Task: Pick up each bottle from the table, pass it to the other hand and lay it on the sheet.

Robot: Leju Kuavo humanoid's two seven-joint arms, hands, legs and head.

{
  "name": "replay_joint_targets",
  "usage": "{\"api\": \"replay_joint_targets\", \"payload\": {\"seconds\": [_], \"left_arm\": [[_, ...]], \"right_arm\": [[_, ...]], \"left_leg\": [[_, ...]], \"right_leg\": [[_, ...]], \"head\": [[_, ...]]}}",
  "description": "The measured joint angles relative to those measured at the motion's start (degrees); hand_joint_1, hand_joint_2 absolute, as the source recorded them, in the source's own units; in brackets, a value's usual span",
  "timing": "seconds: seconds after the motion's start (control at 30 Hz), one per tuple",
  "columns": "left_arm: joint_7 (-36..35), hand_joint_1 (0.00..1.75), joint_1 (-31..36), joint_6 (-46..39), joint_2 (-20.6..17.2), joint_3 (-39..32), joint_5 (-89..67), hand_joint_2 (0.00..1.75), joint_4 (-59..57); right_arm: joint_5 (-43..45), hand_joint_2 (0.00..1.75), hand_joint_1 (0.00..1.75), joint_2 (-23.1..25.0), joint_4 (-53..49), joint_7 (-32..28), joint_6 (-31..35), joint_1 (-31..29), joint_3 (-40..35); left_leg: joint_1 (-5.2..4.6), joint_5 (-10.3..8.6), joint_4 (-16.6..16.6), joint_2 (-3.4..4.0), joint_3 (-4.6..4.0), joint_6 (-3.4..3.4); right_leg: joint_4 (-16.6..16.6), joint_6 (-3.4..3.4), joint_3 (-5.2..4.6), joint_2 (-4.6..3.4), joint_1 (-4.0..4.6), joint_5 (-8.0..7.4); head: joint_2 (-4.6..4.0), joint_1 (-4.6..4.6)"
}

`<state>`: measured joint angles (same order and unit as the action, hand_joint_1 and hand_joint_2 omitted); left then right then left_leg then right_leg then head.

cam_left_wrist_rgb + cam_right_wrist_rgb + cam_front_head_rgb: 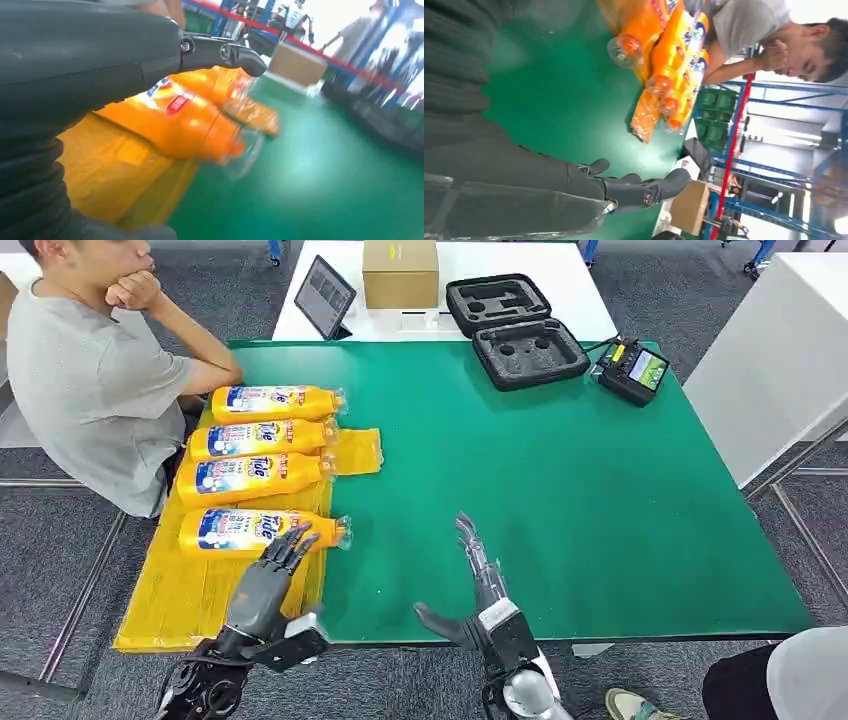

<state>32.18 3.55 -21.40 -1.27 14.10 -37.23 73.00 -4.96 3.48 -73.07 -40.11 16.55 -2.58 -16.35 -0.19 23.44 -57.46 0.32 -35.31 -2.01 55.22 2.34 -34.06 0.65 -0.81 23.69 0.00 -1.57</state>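
Four orange bottles lie on their sides in a row on the yellow sheet (180, 600) at the worktop's (600, 500) 9 o'clock side, caps toward 3 o'clock. Nearest bottle (260, 531) sits at the sheet's front part; second bottle (250, 478), third bottle (258, 439) & farthest bottle (272, 403) line up behind it toward 12 o'clock.

L hand (272, 570) rests over the nearest bottle, fingers spread across its body, nothing clamped. R hand (480, 575) hovers at 6 o'clock over bare green, fingers straight & apart, thumb out, holding nothing.

Person (90, 380) sits at 10 o'clock, chin on fist. At 12 o'clock: tablet (324, 296), cardboard box (400, 272), open black case (515, 328), controller (634, 370).
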Motion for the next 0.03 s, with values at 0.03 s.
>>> {"api": "replay_joint_targets", "payload": {"seconds": [0.03], "left_arm": [[0.90, 0.00, -0.32, 0.13, 0.33, -0.11, 2.73, 1.75, 0.37]], "right_arm": [[0.07, 1.75, 0.00, 0.00, -0.63, 0.00, 0.00, 0.25, -0.07]], "left_leg": [[0.00, 0.00, 0.00, 0.00, 0.00, 0.00]], "right_leg": [[0.00, 0.00, -0.01, 0.00, 0.00, 0.00]], "head": [[0.00, 0.00]]}}
